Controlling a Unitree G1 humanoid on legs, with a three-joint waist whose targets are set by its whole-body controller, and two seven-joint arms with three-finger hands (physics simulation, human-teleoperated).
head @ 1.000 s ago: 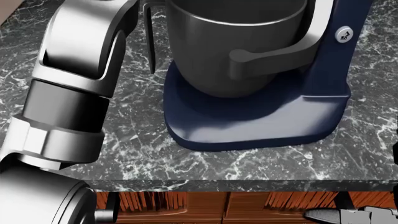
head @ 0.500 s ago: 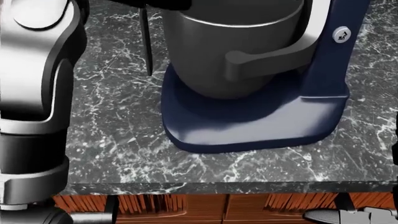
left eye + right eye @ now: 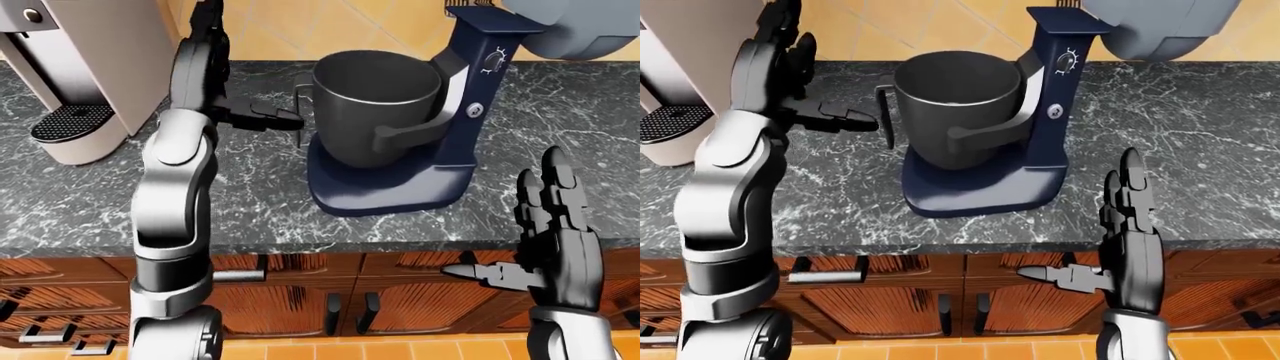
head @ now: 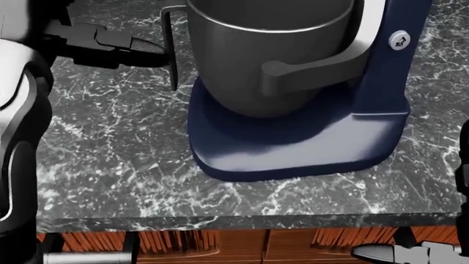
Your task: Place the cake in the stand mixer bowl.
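The stand mixer [image 3: 400,187] has a navy base and column, and its grey head [image 3: 575,26] is tilted up. Its grey metal bowl [image 3: 375,97] sits in the cradle, and the inside looks dark. No cake shows in any view. My left hand [image 3: 232,82] is raised left of the bowl, open and empty, fingers up. Its thumb [image 4: 110,41] points right, almost at the bowl's thin handle [image 4: 170,49]. My right hand [image 3: 1085,225] is raised open and empty at the lower right, fingers reaching above the counter edge.
A dark marble counter [image 3: 250,202] carries the mixer. A beige coffee machine [image 3: 80,67] stands at the upper left. Wooden cabinet doors with dark handles [image 3: 330,311] run under the counter. Orange tiles line the wall behind.
My left forearm, which filled the left of the head view, has lifted and drawn back. Now the thumb shows beside the bowl handle. The mixer has not moved.
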